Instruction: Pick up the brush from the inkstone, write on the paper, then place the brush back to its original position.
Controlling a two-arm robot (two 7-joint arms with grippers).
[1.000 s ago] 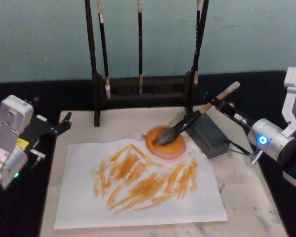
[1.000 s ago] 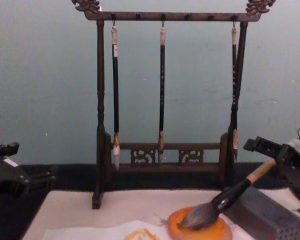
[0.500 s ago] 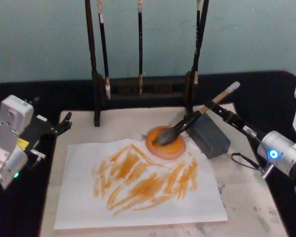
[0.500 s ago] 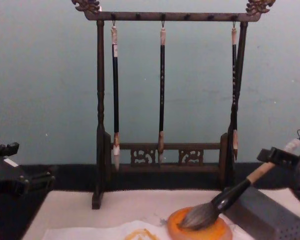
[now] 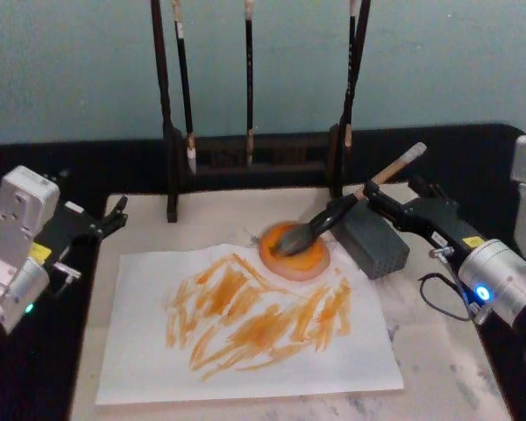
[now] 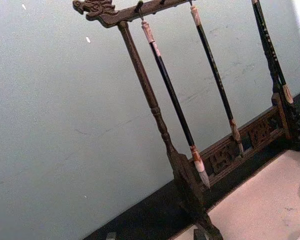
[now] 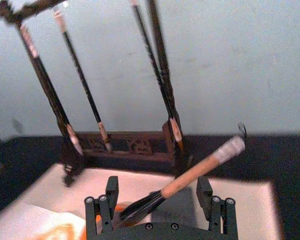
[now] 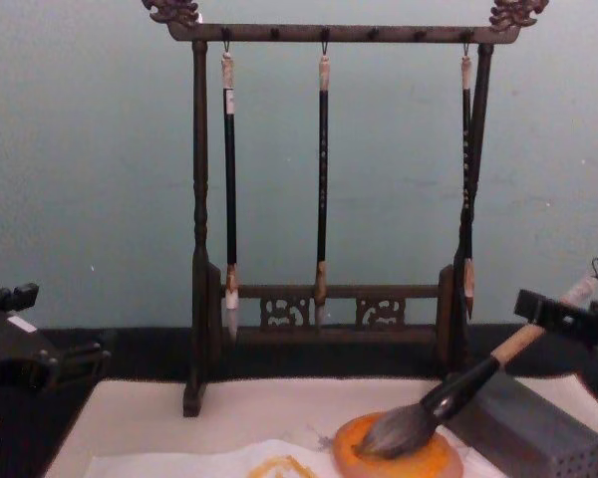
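The brush [image 5: 346, 210] rests, bristles in the inkstone [image 5: 294, 253] and handle toward 2 o'clock; right tool [image 7: 160, 200] straddles it, fingers apart (paper [image 5: 245, 326] already painted); left tool [image 5: 114, 215] parked, state unclear.

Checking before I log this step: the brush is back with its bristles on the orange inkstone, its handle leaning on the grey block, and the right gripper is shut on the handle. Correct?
Not quite. The right gripper is open: the right wrist view shows its fingers spread either side of the brush without touching it. The rest holds: bristles on the inkstone, handle leaning on the grey block.
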